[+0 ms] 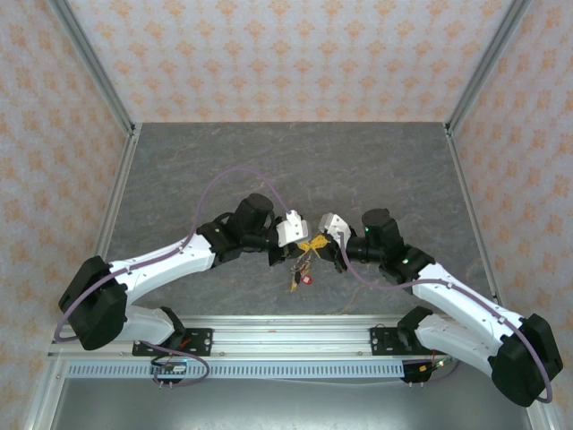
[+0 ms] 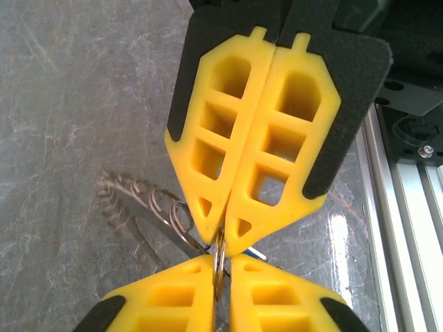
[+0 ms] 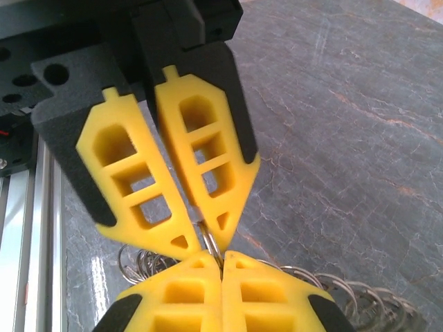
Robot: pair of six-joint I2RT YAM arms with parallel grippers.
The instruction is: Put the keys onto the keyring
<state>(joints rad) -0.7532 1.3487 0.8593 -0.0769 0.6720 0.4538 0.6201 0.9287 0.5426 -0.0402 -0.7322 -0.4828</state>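
My two grippers meet tip to tip over the middle of the table, the left gripper [image 1: 303,244] facing the right gripper [image 1: 319,242]. The right one is shut and the left one is closing on the same thin metal loop of the keyring [image 2: 219,252], which stands edge-on between the four yellow fingertips. In the left wrist view my left gripper [image 2: 220,263] is closing on it from below, and the rest of the keyring trails left as a chain of small wire loops [image 2: 142,200]. The right gripper [image 3: 223,257] pinches the same loop [image 3: 211,242]. The keys [image 1: 300,276], with a red tag [image 1: 308,279], hang under the grippers. A blue tag [image 2: 257,253] peeks out.
The grey stone-look table [image 1: 269,170] is boxed in by patterned walls with metal corner posts [image 1: 94,67]. An aluminium rail [image 1: 286,339] carrying both arm bases runs along the near edge, close behind the grippers [image 2: 405,207].
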